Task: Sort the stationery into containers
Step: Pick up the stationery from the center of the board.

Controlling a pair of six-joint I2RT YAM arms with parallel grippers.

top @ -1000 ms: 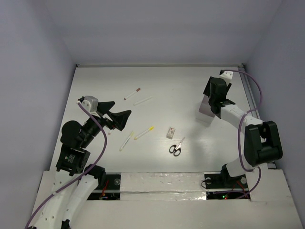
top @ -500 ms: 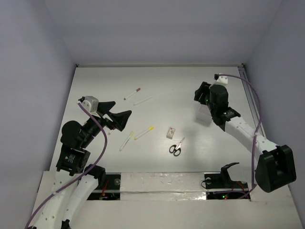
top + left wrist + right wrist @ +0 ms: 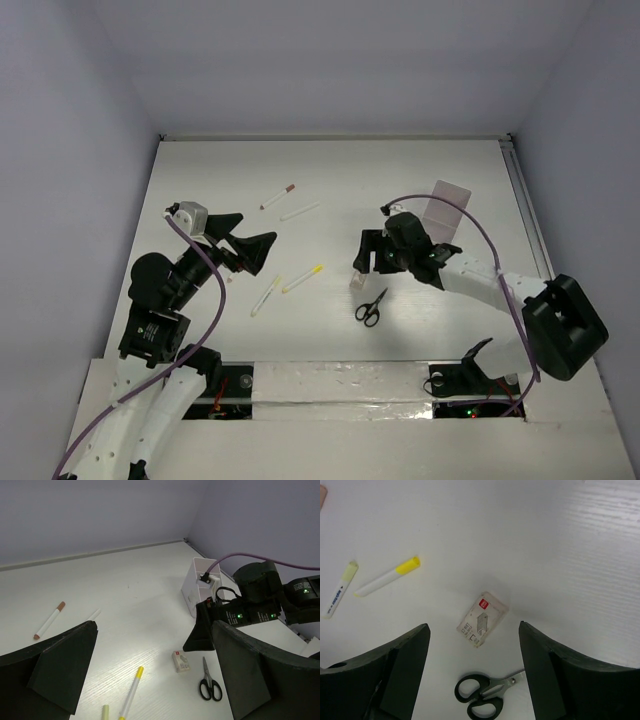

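Right gripper [image 3: 364, 258] was spread wide, nothing in it, at frame centre in the top view, directly over the staple box [image 3: 357, 281]. In the right wrist view the box [image 3: 482, 619] sat mid-frame between the two dark fingers [image 3: 405, 670], not touching either as far as could be seen. It was a whitish box with a red mark, lying flat on the table [image 3: 210, 170].

Black-handled scissors [image 3: 369, 308] lay just below the box, closed, handles toward the bottom of the frame. The yellow-capped pen [image 3: 303, 278] lay left of the box, and a pale-capped pen [image 3: 266, 295] sat beside it, lower left. The dark-red-capped pen [image 3: 277, 196] and a plain white pen [image 3: 299, 211] were in the upper middle, well apart from the rest.

The white container [image 3: 445, 205] was upper right of centre, behind the right arm. Its inside could be seen in part. In the left wrist view it [image 3: 197, 587] stood right of centre, near the right arm's wrist.

Left gripper [image 3: 255, 228] was also spread open and empty, at middle left, raised above the table. Its fingers [image 3: 60, 665] filled the bottom corners of the left wrist view. No stationery was seen in the container.
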